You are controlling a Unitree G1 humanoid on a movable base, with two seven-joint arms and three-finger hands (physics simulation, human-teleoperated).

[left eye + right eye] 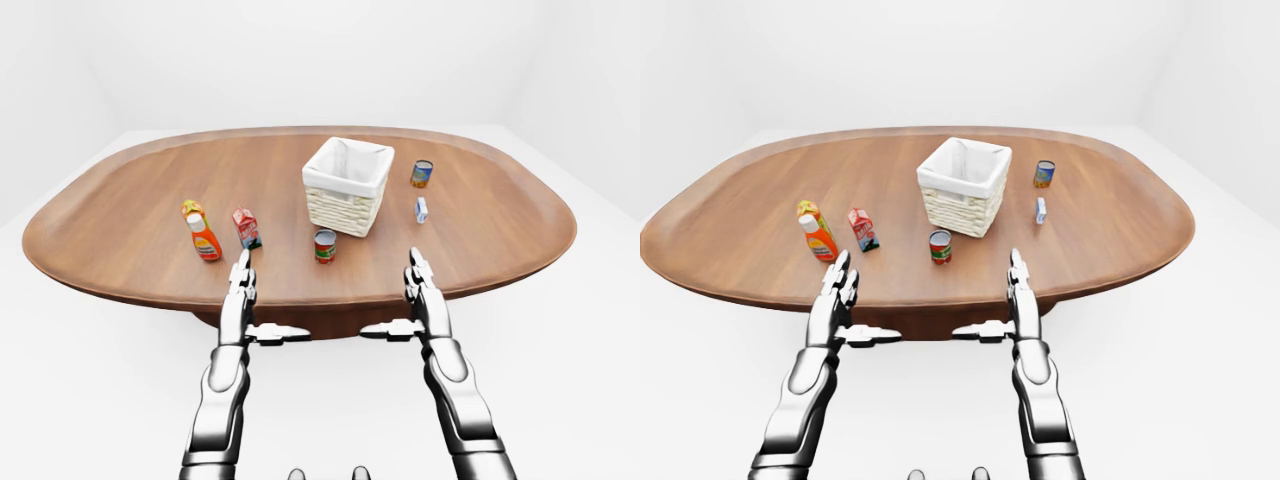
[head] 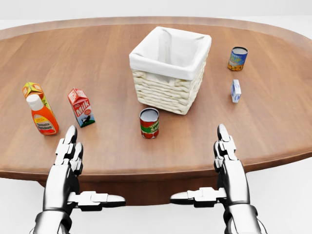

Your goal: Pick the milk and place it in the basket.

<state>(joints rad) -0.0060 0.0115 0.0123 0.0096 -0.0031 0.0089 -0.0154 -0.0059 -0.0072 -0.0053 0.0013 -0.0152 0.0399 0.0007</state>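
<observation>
The milk (image 2: 81,107) is a small red and white carton standing upright on the oval wooden table (image 2: 253,131), left of centre in the head view. A white-lined wicker basket (image 2: 170,68) stands to its right, near the table's middle. My left hand (image 2: 68,156) is open, fingers stretched flat over the table's near edge, just below the milk and apart from it. My right hand (image 2: 225,153) is open too, at the near edge below the basket's right side. Both hold nothing.
An orange bottle (image 2: 42,116) and a yellow-orange carton (image 2: 33,90) stand left of the milk. A red can (image 2: 149,123) sits just below the basket. A blue-yellow can (image 2: 237,58) and a small blue-white carton (image 2: 236,90) stand at the right.
</observation>
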